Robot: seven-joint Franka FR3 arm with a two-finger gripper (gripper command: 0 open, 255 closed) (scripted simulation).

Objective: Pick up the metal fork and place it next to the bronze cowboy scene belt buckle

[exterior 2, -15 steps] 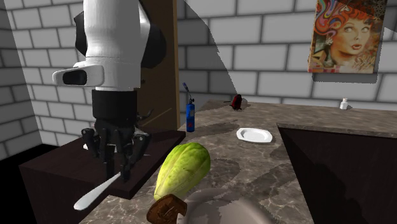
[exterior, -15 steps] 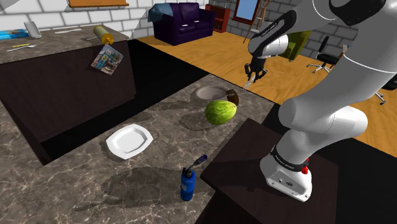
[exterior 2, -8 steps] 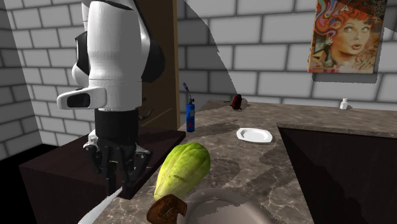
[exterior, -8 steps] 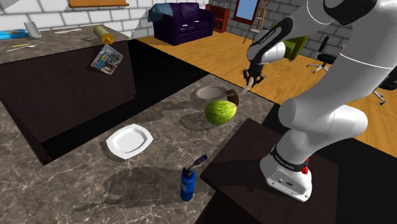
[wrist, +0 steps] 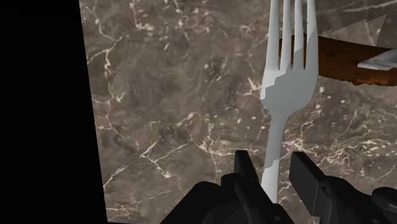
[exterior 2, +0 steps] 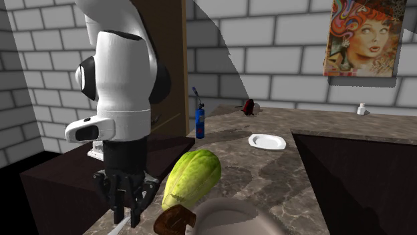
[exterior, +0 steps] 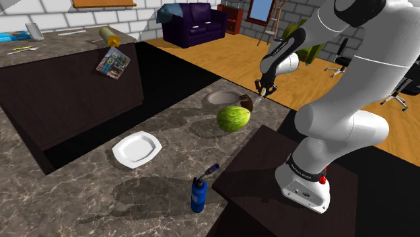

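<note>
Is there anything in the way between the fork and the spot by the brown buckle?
No, nothing visible is in the way. The end effector holds the fork over bare marble countertop, right beside the buckle. The green melon sits close by, but not under the fork.

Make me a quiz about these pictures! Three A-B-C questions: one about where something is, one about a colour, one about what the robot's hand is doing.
1. Where is the white plate?
A. on the marble counter
B. on the sofa
C. on the stand

2. What colour is the big round fruit?
A. red
B. green
C. blue

3. What is the gripper doing?
A. open and empty
B. shut on nothing
C. shut on the fork

Answers: 1 A, it lies flat on the marble. 2 B, its skin is green. 3 C, its fingers clasp the fork's handle.
</note>
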